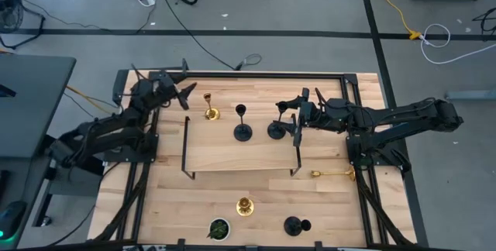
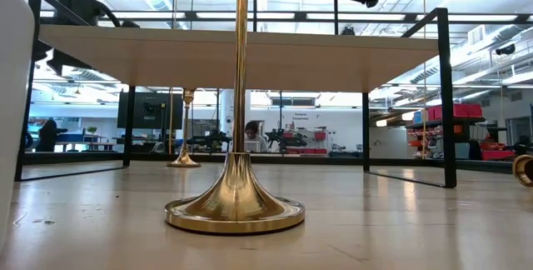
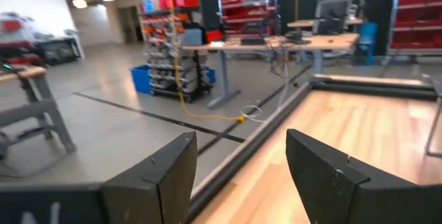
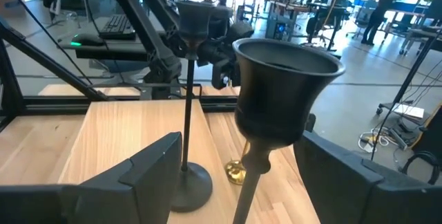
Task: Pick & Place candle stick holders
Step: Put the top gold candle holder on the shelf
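Observation:
A low wooden shelf (image 1: 240, 154) stands mid-table. Two black candle stick holders (image 1: 242, 131) (image 1: 276, 130) stand on their bases on its far part. My right gripper (image 1: 290, 121) is open at the right-hand one. In the right wrist view its fingers stand on either side of that holder's stem (image 4: 247, 182), apart from it, below the cup (image 4: 286, 89). A gold holder (image 1: 211, 113) stands on the table beyond the shelf. Another gold one (image 1: 245, 206) stands near the front, and a third (image 1: 335, 173) lies on its side at the right. A black one (image 1: 294, 225) is at the front. My left gripper (image 1: 183, 94) is open and empty at the far left.
A small white round pot with a green plant inside (image 1: 218, 228) sits at the front edge. The shelf's black frame legs (image 1: 186, 146) (image 1: 297, 154) stand on the table. The low view looks under the shelf (image 2: 241, 57) past the front gold holder (image 2: 237, 203).

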`<action>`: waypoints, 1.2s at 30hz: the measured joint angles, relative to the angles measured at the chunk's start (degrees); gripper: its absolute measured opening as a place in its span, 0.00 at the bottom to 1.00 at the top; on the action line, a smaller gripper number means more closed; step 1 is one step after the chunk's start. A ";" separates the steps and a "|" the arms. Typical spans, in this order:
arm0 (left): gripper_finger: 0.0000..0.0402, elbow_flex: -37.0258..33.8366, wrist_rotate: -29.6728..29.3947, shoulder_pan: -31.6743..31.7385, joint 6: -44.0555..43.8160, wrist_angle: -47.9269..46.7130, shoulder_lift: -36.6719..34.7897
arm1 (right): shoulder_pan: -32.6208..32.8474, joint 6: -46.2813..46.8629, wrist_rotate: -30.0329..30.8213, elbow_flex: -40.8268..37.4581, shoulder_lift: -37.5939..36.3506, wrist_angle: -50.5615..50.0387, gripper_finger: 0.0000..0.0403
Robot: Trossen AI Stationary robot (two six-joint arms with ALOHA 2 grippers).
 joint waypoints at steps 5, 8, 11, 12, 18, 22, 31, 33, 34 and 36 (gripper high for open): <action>0.55 0.00 0.62 -0.12 -0.01 2.25 5.76 | 0.00 0.00 0.00 0.00 -0.02 0.03 0.69; 0.55 0.02 2.98 -0.15 0.15 3.10 8.50 | 0.00 0.00 0.00 0.00 -0.02 -0.02 0.69; 0.55 0.02 6.65 -0.20 1.53 3.41 10.82 | 0.00 0.05 0.01 0.00 -0.02 -0.33 0.69; 0.55 0.02 7.55 -0.20 1.56 3.34 11.48 | 0.00 0.07 0.02 0.00 -0.02 -0.39 0.69; 0.55 0.02 11.69 -0.17 2.51 3.33 14.80 | 0.00 0.15 0.02 0.00 -0.02 -0.48 0.69; 0.55 0.02 11.93 -0.11 4.53 3.31 16.18 | 0.00 0.17 0.02 0.00 -0.02 -0.49 0.69; 0.55 0.02 16.92 -0.13 4.63 1.73 16.48 | 0.00 0.18 0.02 0.00 -0.02 -0.66 0.69; 0.55 0.04 17.40 -0.13 4.66 0.38 16.48 | 0.00 0.18 0.02 0.00 -0.02 -0.67 0.69; 0.55 0.04 17.81 -0.13 4.66 -0.14 16.48 | 0.00 0.17 0.02 0.00 -0.02 -0.66 0.69; 0.55 0.04 18.70 -0.13 4.73 -0.97 16.48 | 0.00 0.20 0.02 0.00 -0.02 -0.67 0.69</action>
